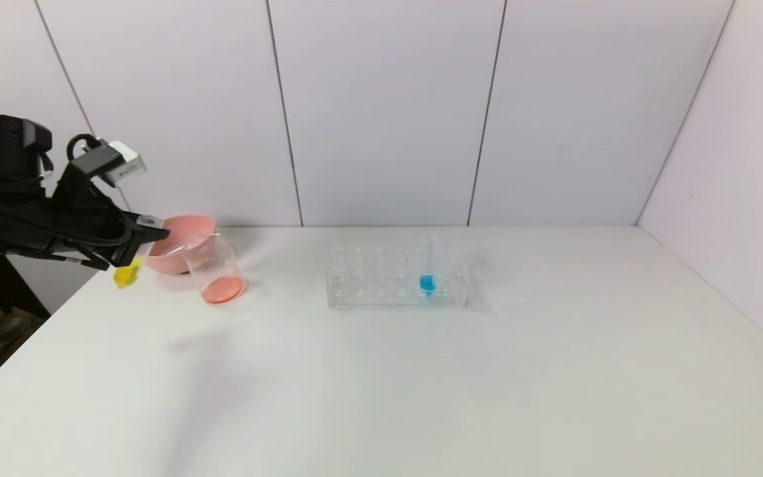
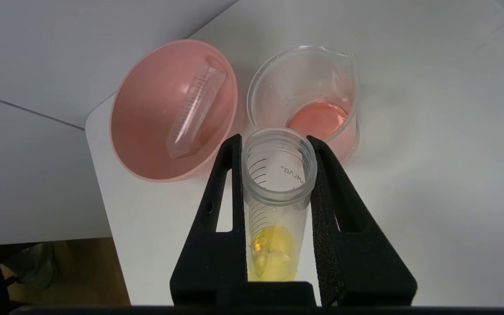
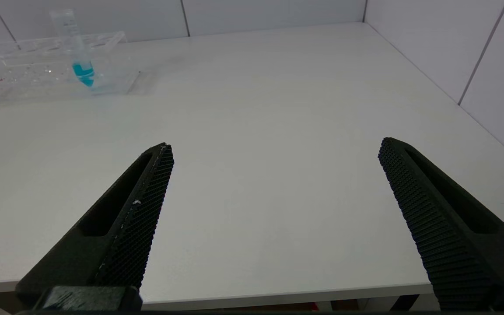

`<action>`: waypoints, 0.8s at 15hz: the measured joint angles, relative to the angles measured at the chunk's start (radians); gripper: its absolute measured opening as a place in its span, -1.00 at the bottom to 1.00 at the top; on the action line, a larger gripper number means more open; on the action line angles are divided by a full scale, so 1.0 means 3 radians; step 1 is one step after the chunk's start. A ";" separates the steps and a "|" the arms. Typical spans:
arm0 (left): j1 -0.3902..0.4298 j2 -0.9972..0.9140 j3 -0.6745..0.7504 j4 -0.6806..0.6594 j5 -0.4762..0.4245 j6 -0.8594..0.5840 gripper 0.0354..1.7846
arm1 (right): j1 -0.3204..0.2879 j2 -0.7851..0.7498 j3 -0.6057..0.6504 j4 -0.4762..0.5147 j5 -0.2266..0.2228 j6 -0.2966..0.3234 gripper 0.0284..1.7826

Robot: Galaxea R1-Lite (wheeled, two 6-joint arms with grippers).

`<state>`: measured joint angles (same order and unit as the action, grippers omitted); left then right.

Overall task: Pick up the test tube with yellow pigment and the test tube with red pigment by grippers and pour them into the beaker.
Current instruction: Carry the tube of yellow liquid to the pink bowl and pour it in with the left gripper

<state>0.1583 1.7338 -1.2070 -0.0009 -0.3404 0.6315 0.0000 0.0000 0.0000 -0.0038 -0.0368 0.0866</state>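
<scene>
My left gripper [image 1: 146, 232] [image 2: 277, 142] is shut on the test tube with yellow pigment [image 1: 128, 271] [image 2: 274, 245], held roughly upright above the table's far left corner, yellow liquid at its bottom. The beaker [image 1: 217, 270] [image 2: 309, 94] stands just beyond and to the right of it, with red-orange liquid in its bottom. An empty clear tube [image 2: 195, 109] lies in the pink bowl [image 1: 179, 232] [image 2: 142, 131]; no tube with red liquid shows. My right gripper [image 3: 276, 151] is open and empty over the table's near right edge, out of the head view.
A clear tube rack [image 1: 398, 278] [image 3: 37, 74] stands mid-table, holding a tube with blue liquid [image 1: 428, 281] [image 3: 83, 72]. White walls close the back and right. The table's left edge [image 2: 103, 210] runs right under my left gripper.
</scene>
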 joint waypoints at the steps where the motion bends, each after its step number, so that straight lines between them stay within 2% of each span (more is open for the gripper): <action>1: -0.0026 0.0106 -0.0106 0.0065 0.0080 0.0072 -0.54 | 0.0000 0.0000 0.0000 0.0000 0.0000 0.0001 0.92; 7: -0.0222 0.0516 -0.0643 0.0461 0.0349 0.0533 -0.54 | 0.0000 0.0000 0.0000 0.0000 0.0000 0.0000 0.92; 12: -0.0391 0.0598 -0.1344 0.1409 0.0845 0.0826 -0.54 | 0.0000 0.0000 0.0000 0.0000 0.0000 0.0001 0.92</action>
<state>0.0409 1.9132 -1.6102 0.4217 -0.0870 0.8794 0.0000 0.0000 0.0000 -0.0038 -0.0368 0.0870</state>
